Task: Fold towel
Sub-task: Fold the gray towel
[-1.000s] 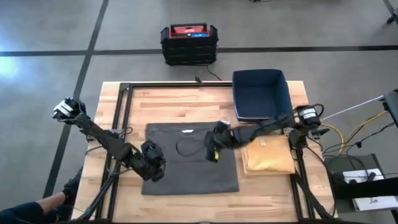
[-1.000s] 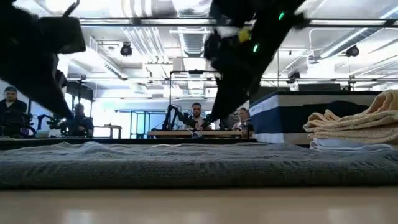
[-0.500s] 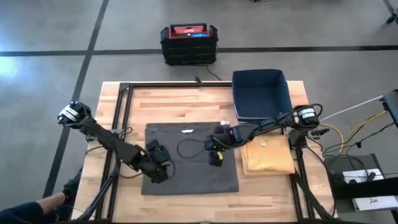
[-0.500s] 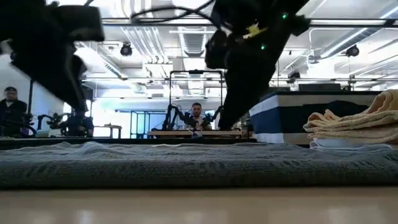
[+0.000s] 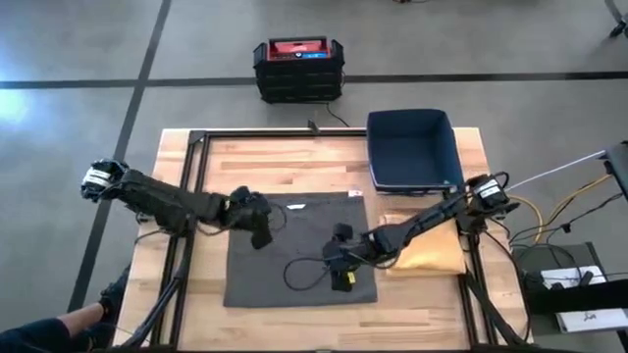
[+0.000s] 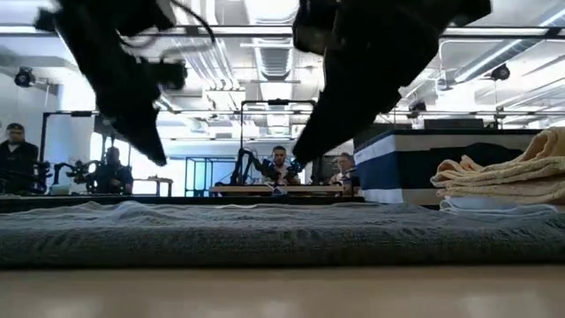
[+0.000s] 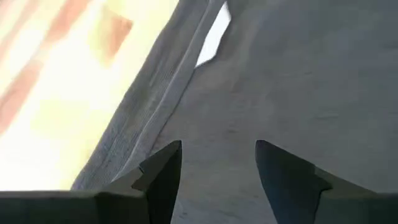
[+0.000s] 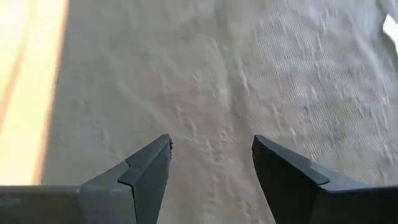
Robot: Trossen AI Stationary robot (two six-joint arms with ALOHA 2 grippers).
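While towel (image 5: 304,245) lies flat, both claws (L (image 5: 263,233), R (image 5: 343,277)) hover above, open.

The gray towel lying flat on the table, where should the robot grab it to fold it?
Probably by its corners along one edge. The gray towel lies spread flat on the table, so only its hemmed edges offer something to pinch. The left gripper, open, hovers near the far left edge; the right gripper, also open, is near the front right. Each could come down from above.

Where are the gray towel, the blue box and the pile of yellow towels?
gray towel (image 5: 304,240), high view, on its flat middle.
blue box (image 5: 412,147), high view, on its inside floor.
pile of yellow towels (image 5: 437,250), high view, on the top towel.
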